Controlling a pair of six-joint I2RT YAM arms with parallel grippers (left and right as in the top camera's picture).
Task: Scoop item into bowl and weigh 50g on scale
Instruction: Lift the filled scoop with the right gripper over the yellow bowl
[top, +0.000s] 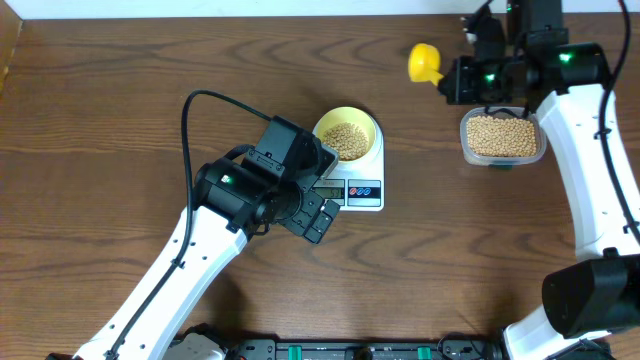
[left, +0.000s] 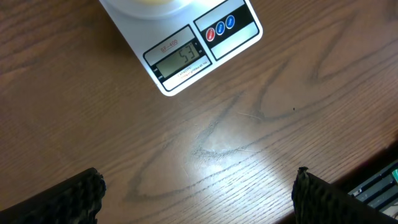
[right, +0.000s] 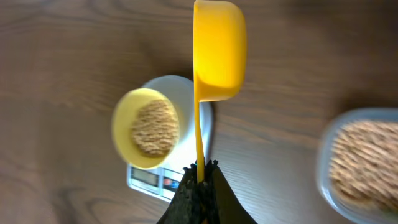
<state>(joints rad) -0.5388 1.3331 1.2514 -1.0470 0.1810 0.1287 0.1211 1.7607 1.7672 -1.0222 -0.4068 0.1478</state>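
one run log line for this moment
left gripper open near scale | right gripper shut on scoop handle | bowl on scale, holds beans | display reads 53

the top camera looks straight down on the whole table (top: 100, 120). the left wrist camera looks down from close by at the front edge of the scale (left: 186, 59). the right wrist camera looks from farther off, along the scoop (right: 217, 50), at the bowl (right: 146, 127) and tub (right: 364, 162). all three see the scale.

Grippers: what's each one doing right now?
Left gripper: open, holding nothing.
Right gripper: shut on the yellow scoop by its handle.
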